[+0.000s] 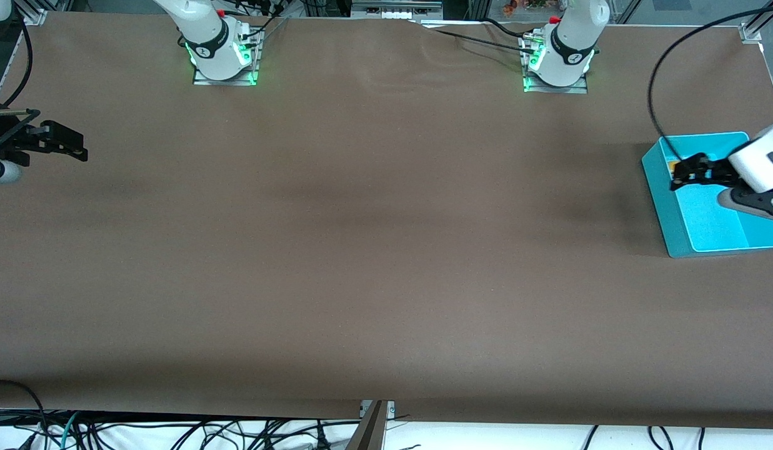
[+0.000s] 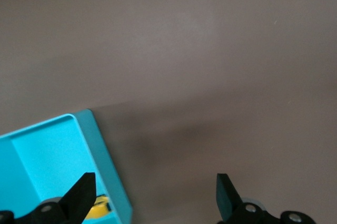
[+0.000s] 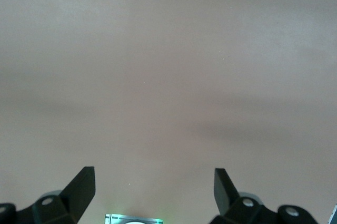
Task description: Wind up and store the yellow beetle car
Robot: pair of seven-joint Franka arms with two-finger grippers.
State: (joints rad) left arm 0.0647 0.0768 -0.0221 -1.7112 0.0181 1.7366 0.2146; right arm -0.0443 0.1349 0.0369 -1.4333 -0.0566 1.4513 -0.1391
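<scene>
Brown table (image 1: 374, 250); yellow beetle car (image 2: 98, 207) in turquoise bin (image 1: 705, 231); no writing legible.

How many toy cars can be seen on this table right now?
1. A tiny yellow beetle car lies inside the turquoise plastic bin at the left arm's end of the table, under the open left gripper. More could be hidden there.

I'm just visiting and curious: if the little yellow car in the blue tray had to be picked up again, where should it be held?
Probably from straight above. The yellow beetle car sits in a corner of the blue tray, tight against its walls, so a sideways approach is blocked. The open left tool hangs over that corner; its fingers would best close across the car's rounded body. Which way the car faces is hidden.
</scene>
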